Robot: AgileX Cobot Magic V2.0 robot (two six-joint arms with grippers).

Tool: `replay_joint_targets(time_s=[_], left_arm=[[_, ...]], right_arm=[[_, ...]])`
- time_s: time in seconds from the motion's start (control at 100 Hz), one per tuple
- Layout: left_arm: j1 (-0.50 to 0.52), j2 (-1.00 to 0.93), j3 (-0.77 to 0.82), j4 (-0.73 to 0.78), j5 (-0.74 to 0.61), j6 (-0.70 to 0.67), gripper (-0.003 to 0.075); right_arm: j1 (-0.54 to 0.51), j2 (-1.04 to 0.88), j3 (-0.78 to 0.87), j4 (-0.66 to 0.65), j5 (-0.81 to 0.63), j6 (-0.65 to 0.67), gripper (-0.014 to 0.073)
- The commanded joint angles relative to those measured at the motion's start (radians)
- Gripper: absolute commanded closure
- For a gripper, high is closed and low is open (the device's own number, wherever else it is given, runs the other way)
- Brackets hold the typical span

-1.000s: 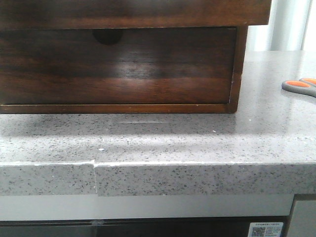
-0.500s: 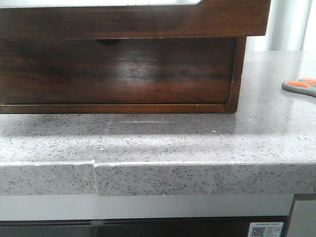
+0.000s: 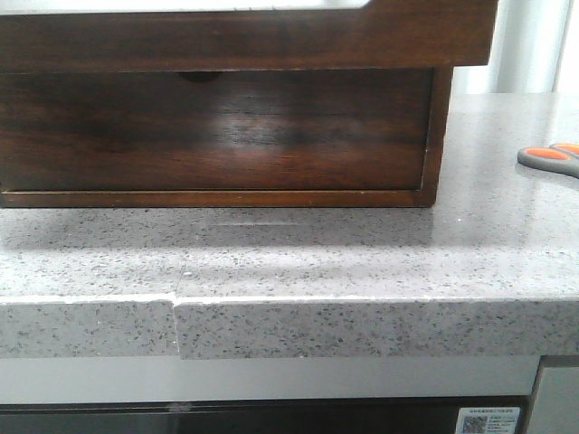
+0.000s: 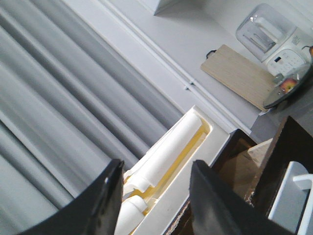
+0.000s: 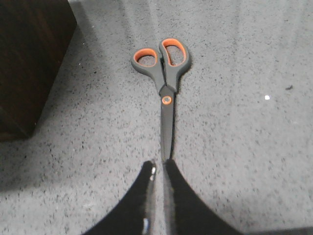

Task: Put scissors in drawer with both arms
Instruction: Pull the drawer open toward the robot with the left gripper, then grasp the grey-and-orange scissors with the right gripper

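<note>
The scissors point(image 5: 167, 83) lie flat on the speckled grey counter, grey handles with orange-lined loops pointing away from my right gripper point(image 5: 160, 164). That gripper is nearly shut and empty, above the tip of the blades. Only the handles point(image 3: 550, 158) show in the front view, at the far right. The drawer point(image 3: 244, 41) is the dark wood front at the top of the front view, pulled out, with a strip of its pale inside point(image 3: 181, 4) above it. My left gripper point(image 4: 157, 164) is open and empty, aimed up at grey curtains. Neither gripper shows in the front view.
The lower front point(image 3: 217, 136) sits below the drawer, its notch nearly covered. The cabinet's dark side point(image 5: 29, 58) stands left of the scissors. The counter's front edge point(image 3: 362, 303) is close. A white and yellow piece point(image 4: 171, 147), a cutting board point(image 4: 239, 76) and a white appliance point(image 4: 274, 36) are behind.
The upper drawer front has come further out and now covers most of the lower front's notch. The scissors handles have barely shifted.
</note>
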Motion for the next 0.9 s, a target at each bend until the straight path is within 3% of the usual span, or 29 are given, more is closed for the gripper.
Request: replay_joint_targets(time_s=[0.0,0.11,0.2,0.49,0.68,0.89], left_arm=[[-0.008,-0.032,-0.033,-0.061,0.021,-0.077,0.0416],[-0.008,-0.066,-0.033,-0.061,0.081,-0.086,0.0416],[-0.008,-0.086,-0.033,-0.061,0.114,-0.086,0.0417],[-0.008,-0.092,-0.033,-0.061,0.116,-0.095,0.0419],[-0.008,-0.092,-0.033,-0.061,0.116,-0.095,0.0419],[-0.008,-0.092,-0.033,-0.061,0.116,-0.095,0.0419]], right_arm=[[0.004,0.099,-0.087,-0.004,-0.072,-0.008,0.0476],[0.004,0.227,-0.173,-0.005,-0.072,-0.008,0.0286],[0.004,0.338,-0.255,-0.011,-0.039,-0.008,0.0214],[0.004,0.689,-0.538,-0.024,0.143,-0.008,0.0211],[0.004,0.84,-0.67,-0.07,0.209,-0.008,0.0214],[0.004,0.987,-0.822,-0.082,0.4,-0.008,0.0214]])
